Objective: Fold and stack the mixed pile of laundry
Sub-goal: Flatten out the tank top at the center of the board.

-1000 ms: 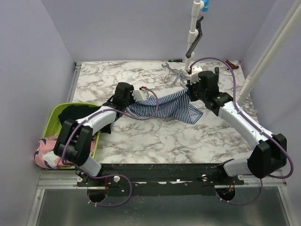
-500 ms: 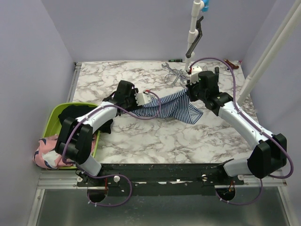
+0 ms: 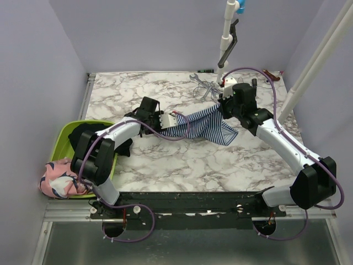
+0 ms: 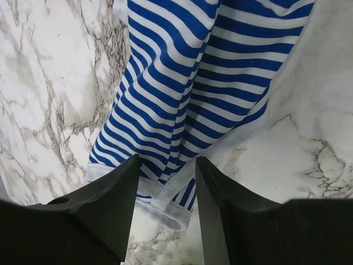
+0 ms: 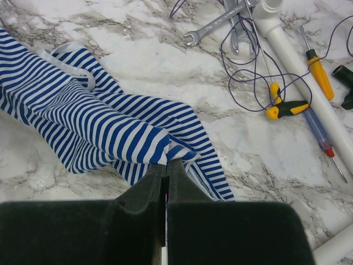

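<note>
The navy-and-white striped garment lies crumpled on the marble table between my two grippers. My right gripper is shut on a fold of its right end, pinching the cloth at the fingertips. My left gripper is open over the garment's left end; the white hem lies between the spread jaws. The black garment sits in the lime green basin. The pink shark-print garment hangs over the basin's near edge.
Wrenches, screwdrivers and a loose purple wire lie at the table's back right beside a white pipe. A white pole stands behind them. The basin is at the table's left edge.
My left gripper has moved right and slightly nearer along the striped garment's left end, and its arm has swung in. The right gripper has held still, shut on the cloth.
</note>
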`<state>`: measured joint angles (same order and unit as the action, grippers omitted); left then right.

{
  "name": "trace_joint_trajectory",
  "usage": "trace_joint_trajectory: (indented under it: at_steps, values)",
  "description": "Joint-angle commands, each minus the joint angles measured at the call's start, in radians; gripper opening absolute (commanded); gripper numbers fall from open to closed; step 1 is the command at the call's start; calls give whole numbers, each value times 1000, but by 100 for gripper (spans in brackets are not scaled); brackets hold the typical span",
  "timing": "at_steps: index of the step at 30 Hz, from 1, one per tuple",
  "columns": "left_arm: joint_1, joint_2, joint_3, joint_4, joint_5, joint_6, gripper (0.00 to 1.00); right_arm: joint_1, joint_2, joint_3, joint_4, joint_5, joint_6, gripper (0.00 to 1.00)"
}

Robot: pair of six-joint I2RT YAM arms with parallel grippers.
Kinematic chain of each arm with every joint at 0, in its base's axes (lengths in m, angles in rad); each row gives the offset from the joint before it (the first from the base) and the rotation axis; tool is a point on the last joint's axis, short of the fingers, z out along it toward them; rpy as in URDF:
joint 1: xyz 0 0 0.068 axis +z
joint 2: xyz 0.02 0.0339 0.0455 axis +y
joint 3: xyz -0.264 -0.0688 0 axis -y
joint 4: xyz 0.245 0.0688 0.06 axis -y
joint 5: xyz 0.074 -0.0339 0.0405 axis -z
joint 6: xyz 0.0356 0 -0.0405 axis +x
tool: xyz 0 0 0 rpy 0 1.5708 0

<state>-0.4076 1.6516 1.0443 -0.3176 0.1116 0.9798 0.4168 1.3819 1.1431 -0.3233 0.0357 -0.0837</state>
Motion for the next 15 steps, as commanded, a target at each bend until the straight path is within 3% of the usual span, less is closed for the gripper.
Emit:
trace_joint_trajectory:
  at_steps: [1, 10, 15]
  values:
    - [19, 35, 44, 19, -50, 15, 46, -9, -10, -14, 18, -16, -13, 1]
    - [39, 47, 87, 46, -67, -16, 41, -9, -11, -16, 18, -13, -14, 1]
    - [46, 80, 138, 3, -56, -33, 34, -8, -14, -16, 18, -13, -14, 1]
